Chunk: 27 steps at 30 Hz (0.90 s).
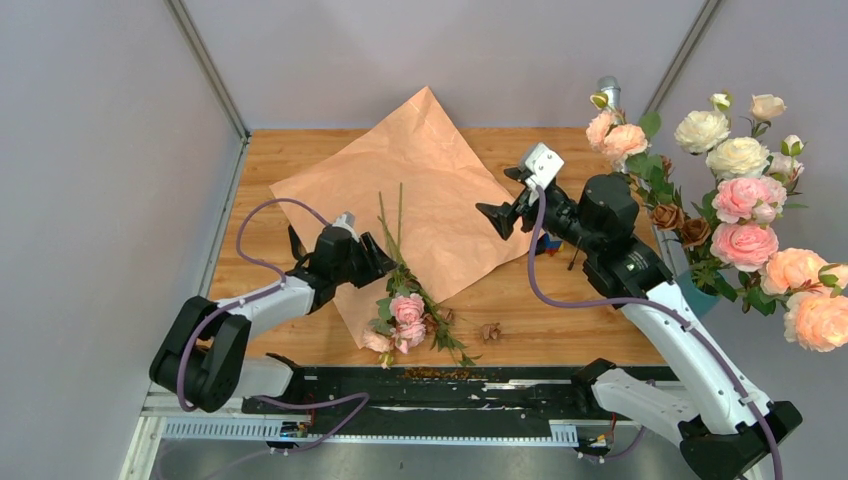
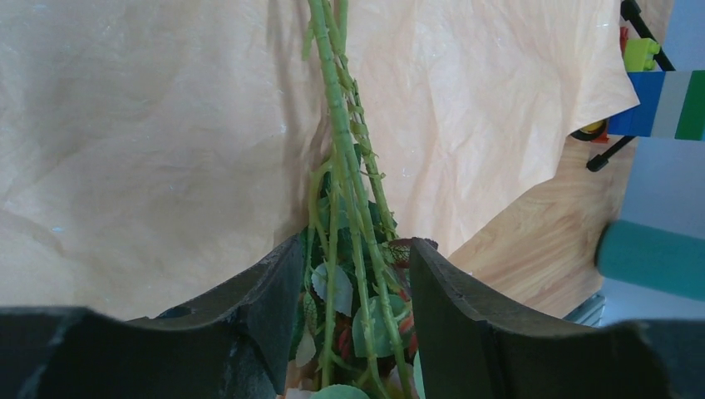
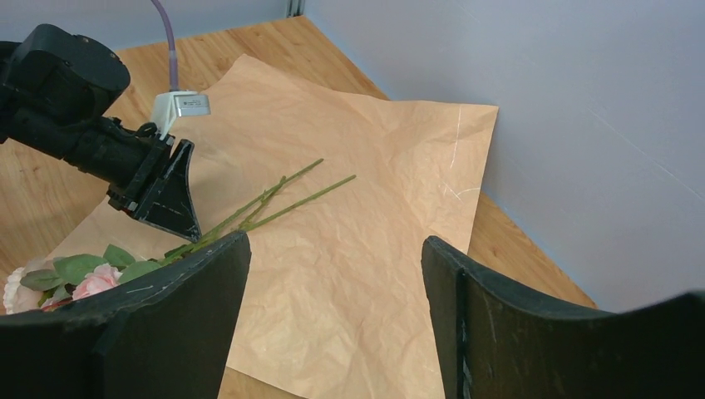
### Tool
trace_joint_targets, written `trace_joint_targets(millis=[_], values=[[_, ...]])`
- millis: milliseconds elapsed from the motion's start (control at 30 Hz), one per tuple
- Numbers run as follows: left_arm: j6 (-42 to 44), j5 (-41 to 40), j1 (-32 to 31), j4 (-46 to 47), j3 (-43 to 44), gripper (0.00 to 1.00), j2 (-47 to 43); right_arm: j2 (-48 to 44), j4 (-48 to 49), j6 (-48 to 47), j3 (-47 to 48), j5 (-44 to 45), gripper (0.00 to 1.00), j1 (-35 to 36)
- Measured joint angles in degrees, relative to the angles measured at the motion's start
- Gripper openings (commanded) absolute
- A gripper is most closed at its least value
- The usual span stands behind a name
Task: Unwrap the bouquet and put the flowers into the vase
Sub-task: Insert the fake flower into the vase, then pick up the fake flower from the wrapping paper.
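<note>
The tan paper (image 1: 430, 170) lies unfolded and flat on the table (image 1: 600, 340), one corner pointing away from the arms. The flowers (image 1: 405, 305) lie loose at the paper's near edge. Their pink and cream blooms hang over that edge, and their thin green stems (image 2: 341, 125) run up onto the middle of the sheet.

The left gripper (image 1: 382, 260) sits low over the paper's near left part. Its fingers (image 2: 266, 299) stand on either side of the leafy stem bundle, with a narrow gap showing on each side, so it is not clamped.

The right gripper (image 3: 334, 245) hangs above the paper's right corner, jaws spread wide with nothing between them.

The vase (image 2: 648, 258) stands off the paper, well to its right, partly hidden under a spray of large roses (image 1: 745, 200). A few dried brown bits (image 1: 490, 330) lie on the wood just off the paper's near edge.
</note>
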Motion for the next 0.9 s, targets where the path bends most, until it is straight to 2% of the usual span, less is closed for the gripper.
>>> trace_joint_targets(millis=[167,300,700,900], values=[[-0.59,0.02,0.0,1.92,0.28,0.5,2.93,-0.02,0.35,0.35,-0.33,0.0,0.76,0.07],[-0.81,0.07,0.0,2.89,1.49,0.41,5.62,-0.11,0.46,0.39,-1.2,0.07,0.76,0.09],[-0.81,0.42,0.0,3.04,4.11,0.0,8.74,-0.13,0.44,0.13,-3.04,0.85,0.77,0.09],[-0.26,0.17,0.0,-0.92,4.11,0.0,2.36,-0.11,1.97,-0.37,-5.35,0.52,0.79,0.09]])
